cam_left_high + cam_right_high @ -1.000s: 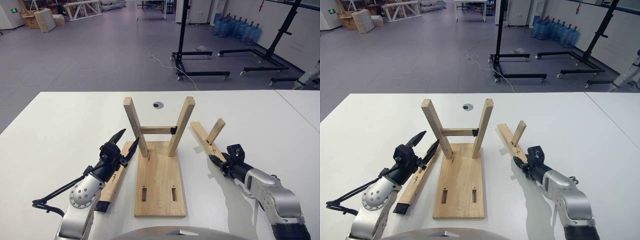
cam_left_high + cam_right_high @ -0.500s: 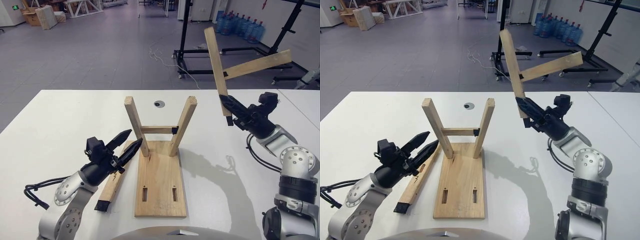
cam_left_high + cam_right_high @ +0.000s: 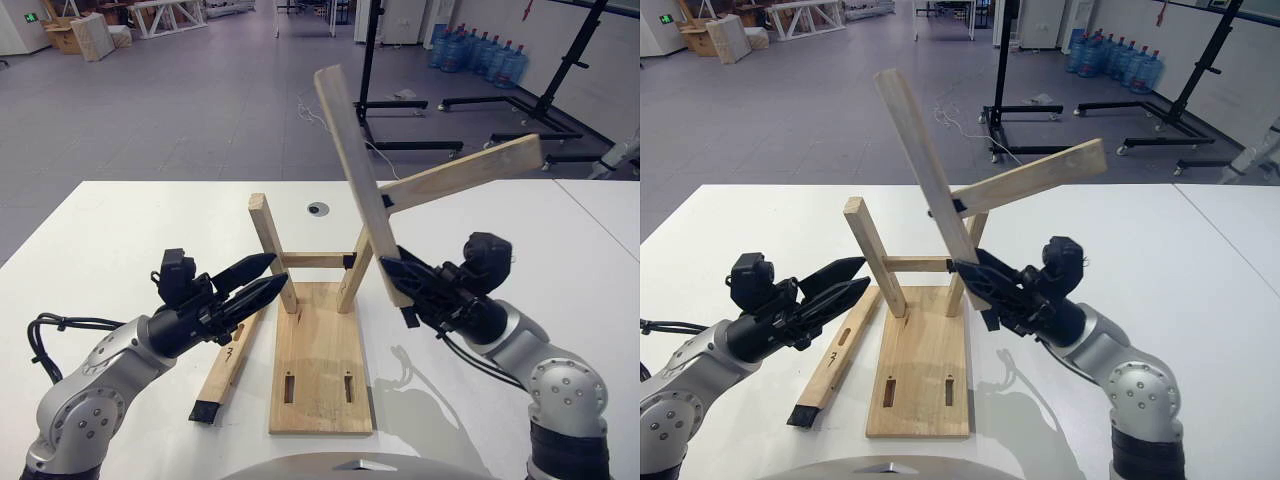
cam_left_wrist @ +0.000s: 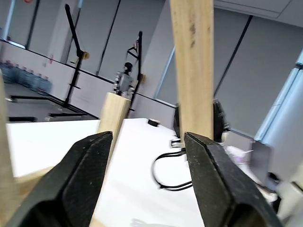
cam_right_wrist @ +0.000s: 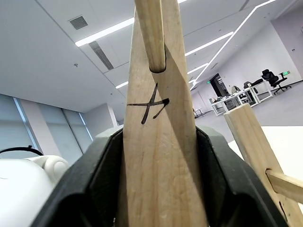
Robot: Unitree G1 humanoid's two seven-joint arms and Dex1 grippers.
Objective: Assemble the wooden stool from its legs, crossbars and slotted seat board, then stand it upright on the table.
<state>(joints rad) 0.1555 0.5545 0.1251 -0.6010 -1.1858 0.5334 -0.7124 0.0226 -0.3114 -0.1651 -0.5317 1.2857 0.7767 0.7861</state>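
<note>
The slotted seat board (image 3: 320, 372) lies flat on the white table. Two legs joined by a crossbar (image 3: 313, 260) stand in its far slots. A loose leg (image 3: 229, 362) lies along the board's left side. My left gripper (image 3: 262, 277) is open, with its tips just left of the left standing leg (image 3: 271, 250) and above the loose one. My right gripper (image 3: 396, 291) is shut on a second leg (image 3: 352, 168) with a crossbar (image 3: 462, 175), held tilted in the air above the board's right side. The right wrist view shows that leg (image 5: 158, 156), marked with a cross, between the fingers.
A round grommet (image 3: 317, 209) sits in the table behind the stool parts. Another white table (image 3: 605, 205) adjoins on the right. Black wheeled frames (image 3: 405, 100) stand on the floor beyond the far edge. Bare tabletop lies to the left and right of the board.
My right gripper has lifted the leg with its crossbar off the table and swung it left, over the board. My left gripper has turned toward the left standing leg and stayed open.
</note>
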